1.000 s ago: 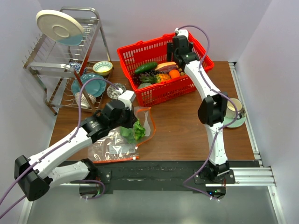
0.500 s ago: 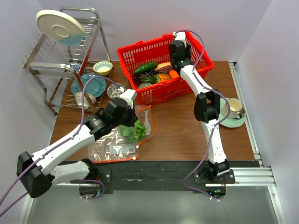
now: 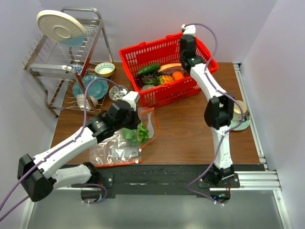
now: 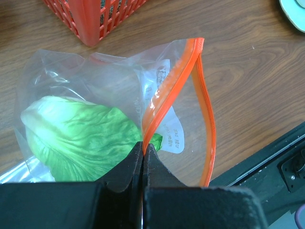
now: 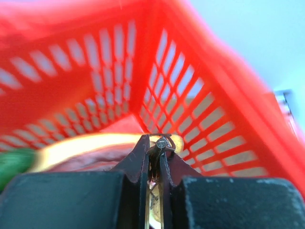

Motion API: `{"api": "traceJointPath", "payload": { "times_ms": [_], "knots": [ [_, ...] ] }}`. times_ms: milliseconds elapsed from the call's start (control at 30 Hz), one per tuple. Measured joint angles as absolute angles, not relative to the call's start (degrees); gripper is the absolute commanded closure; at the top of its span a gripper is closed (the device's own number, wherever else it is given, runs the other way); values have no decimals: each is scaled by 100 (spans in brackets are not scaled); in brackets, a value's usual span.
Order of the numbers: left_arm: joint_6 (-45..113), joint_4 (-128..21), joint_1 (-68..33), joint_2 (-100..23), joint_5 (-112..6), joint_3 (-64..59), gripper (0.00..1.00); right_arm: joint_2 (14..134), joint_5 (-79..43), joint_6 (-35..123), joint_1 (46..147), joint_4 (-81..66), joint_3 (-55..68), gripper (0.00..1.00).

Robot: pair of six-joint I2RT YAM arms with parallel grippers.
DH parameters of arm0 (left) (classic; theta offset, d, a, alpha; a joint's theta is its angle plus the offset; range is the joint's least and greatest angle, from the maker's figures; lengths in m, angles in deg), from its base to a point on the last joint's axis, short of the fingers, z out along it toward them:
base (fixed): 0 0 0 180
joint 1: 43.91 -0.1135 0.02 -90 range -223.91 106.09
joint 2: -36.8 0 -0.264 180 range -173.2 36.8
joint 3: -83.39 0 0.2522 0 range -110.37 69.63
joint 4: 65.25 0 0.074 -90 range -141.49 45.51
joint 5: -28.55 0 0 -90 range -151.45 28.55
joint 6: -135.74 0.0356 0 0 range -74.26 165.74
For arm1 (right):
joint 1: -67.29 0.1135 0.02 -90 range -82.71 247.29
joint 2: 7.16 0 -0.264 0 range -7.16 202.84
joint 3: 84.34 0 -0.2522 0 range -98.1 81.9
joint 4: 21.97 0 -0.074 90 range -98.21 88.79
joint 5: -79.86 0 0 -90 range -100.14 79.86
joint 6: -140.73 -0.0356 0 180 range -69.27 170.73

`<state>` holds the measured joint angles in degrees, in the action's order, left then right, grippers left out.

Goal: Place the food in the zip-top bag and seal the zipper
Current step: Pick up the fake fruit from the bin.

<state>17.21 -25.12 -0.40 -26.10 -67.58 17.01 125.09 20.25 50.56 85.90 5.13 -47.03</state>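
- Left gripper (image 4: 144,145) pinches the zipper (image 4: 167,90) of the zip-top bag (image 4: 95,71), which lies at 8 o'clock on the brown wooden table (image 3: 190,129) with the cabbage (image 4: 81,138) inside.
- Right gripper (image 5: 156,143) hangs in the red basket (image 3: 167,95) at 12 o'clock, jaws nearly together on a dark scrap (image 5: 162,141) I cannot identify; the cucumber (image 3: 149,68) lies there.
- Pale walls surround the table; a dish rack (image 3: 57,62) stands at 10 o'clock.
- Since a second ago, the right jaws have closed from wide; the left arm and bag are unmoved.
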Motion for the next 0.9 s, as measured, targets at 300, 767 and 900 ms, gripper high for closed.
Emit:
{"api": "traceJointPath", "payload": {
  "times_ms": [300, 767, 900],
  "knots": [
    [1680, -2523, -40, -2586, -6712, 1701, 100, 10601, 1066, 4549, 8593, 526, -4288, 99],
    [1638, -2521, -42, -2529, -6596, 1701, 100, 7834, -1765, 3113, 8593, 386, -1558, 100],
    [1640, -2510, -42, -2459, -6600, 1701, 100, 7095, -2631, 2514, 8593, 118, -771, 100]
  ]
}}
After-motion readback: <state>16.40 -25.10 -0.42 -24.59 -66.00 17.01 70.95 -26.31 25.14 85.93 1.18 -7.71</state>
